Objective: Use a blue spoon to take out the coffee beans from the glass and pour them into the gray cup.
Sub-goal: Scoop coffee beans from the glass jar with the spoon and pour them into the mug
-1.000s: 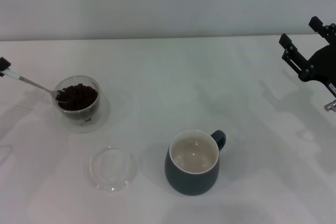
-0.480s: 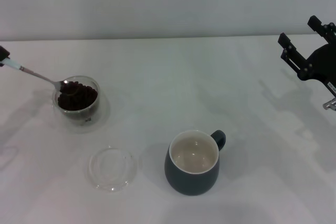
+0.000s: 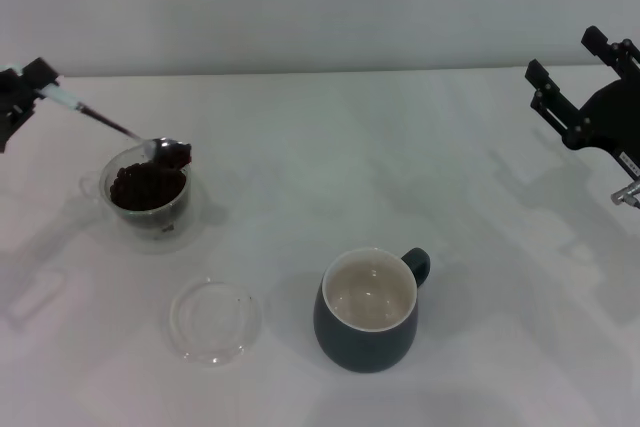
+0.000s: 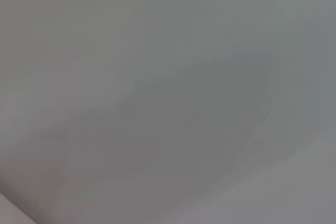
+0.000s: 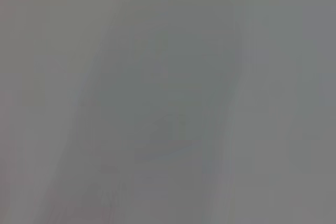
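In the head view my left gripper [image 3: 35, 85] is at the far left, shut on the pale handle of the blue spoon [image 3: 110, 125]. The spoon's metal bowl carries a small heap of coffee beans [image 3: 177, 154] just above the right rim of the glass [image 3: 147, 192]. The glass stands at the left and holds more dark beans. The gray cup [image 3: 368, 311] stands at the front centre, cream inside and empty, handle to the right. My right gripper [image 3: 575, 72] is open and empty, raised at the far right. Both wrist views show only blank grey.
A shallow clear glass dish [image 3: 214, 320] lies in front of the glass, left of the gray cup. The white table [image 3: 330, 157] runs back to a pale wall.
My left gripper has moved in from the left edge and risen. The spoon has lifted out of the glass with beans in its bowl and shifted right. The right arm has hardly moved.
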Controlling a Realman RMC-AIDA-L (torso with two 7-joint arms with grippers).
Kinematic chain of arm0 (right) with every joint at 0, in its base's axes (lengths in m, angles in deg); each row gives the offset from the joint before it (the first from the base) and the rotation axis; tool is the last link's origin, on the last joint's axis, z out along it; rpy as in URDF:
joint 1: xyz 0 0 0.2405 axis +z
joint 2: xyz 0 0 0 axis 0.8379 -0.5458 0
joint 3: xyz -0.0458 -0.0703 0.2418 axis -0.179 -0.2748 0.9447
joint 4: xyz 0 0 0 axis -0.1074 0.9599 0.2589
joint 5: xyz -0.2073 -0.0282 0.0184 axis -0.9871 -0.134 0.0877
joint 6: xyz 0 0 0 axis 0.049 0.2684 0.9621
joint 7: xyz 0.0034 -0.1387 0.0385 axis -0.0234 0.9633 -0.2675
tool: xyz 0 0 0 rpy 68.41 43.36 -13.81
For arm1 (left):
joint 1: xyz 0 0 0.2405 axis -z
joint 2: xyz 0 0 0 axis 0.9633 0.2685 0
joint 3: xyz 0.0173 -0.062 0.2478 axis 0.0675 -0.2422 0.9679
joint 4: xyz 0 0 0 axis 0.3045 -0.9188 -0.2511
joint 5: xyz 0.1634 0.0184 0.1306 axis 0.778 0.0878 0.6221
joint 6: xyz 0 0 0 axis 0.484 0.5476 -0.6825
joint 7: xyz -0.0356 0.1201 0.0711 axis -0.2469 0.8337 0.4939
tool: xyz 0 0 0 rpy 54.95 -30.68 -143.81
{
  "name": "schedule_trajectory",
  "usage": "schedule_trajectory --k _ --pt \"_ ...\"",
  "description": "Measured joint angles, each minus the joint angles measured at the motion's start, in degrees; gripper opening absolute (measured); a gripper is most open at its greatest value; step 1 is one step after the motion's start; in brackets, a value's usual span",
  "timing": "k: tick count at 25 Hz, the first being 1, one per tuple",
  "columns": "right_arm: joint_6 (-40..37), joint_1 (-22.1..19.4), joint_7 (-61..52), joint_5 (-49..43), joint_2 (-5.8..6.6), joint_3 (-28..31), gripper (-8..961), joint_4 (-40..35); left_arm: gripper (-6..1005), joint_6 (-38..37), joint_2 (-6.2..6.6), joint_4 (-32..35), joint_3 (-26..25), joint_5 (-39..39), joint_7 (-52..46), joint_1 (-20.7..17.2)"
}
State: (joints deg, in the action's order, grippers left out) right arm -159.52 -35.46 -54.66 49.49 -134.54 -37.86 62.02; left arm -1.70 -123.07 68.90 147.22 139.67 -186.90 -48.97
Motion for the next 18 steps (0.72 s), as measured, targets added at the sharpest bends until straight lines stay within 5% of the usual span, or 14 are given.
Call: schedule_trajectory --k 18 --pt "-0.5 -0.4 0.0 0.3 0.0 0.1 738 -0.4 129 -0.2 -2.52 -0.6 0.4 8.7 -7.7 9.6"
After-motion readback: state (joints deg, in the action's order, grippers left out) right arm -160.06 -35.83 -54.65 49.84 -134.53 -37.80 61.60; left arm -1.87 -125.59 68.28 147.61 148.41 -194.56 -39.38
